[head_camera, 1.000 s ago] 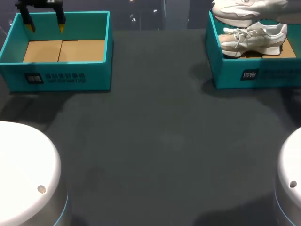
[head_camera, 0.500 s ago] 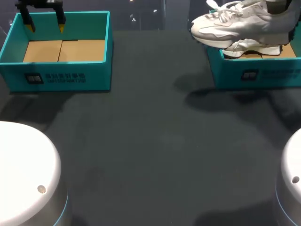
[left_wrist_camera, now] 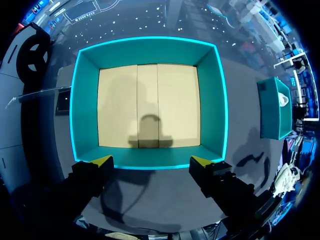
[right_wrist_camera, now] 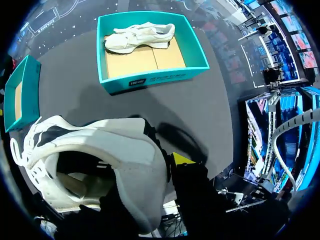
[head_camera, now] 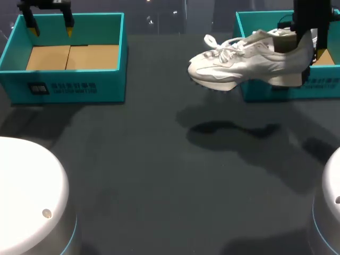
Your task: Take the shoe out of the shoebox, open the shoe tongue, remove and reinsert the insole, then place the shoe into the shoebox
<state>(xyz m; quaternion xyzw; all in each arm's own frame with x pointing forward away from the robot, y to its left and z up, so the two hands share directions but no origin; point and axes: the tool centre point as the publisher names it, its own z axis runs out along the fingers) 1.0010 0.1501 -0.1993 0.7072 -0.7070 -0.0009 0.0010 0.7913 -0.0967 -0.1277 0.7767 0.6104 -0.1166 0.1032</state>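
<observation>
The left gripper point(head_camera: 50, 27) hangs at the far left, its fingers spread wide. The right gripper point(head_camera: 309, 53) points down, clamping the shoe point(head_camera: 234, 61) at its heel.

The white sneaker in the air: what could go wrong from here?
1. The right gripper holds the white sneaker only by its heel, toe far out; it may tilt or slip.
2. Its loose laces could snag on the right shoebox rim.
3. A second sneaker lies in that box, so space for the return looks tight.
</observation>
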